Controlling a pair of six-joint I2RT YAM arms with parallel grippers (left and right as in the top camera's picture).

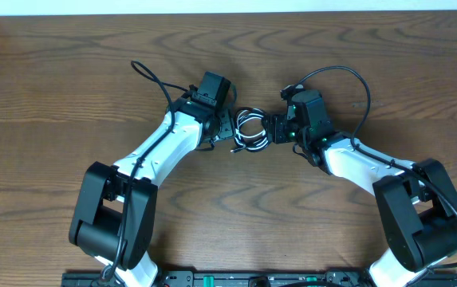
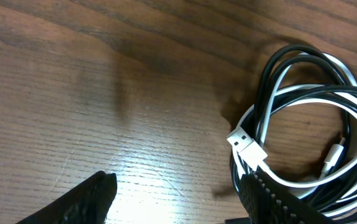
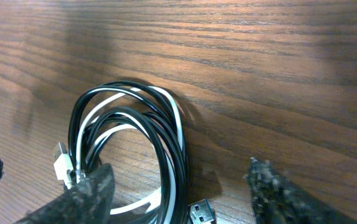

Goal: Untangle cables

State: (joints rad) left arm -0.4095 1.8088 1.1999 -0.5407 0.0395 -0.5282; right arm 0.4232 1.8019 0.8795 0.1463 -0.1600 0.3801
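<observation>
Desk (image 1: pixel 68 80) is mid-brown wood with darker wavy grain streaks. The cables (image 1: pixel 250 129) are a mix: glossy black cords plus a white one, and the white USB plug (image 2: pixel 248 144) matches it. Left arm (image 1: pixel 160 147) and right arm (image 1: pixel 356 163) are white shells with black joints. Right claw (image 3: pixel 177 186) has dark, speckly grey fingers (image 3: pixel 276 193).
</observation>
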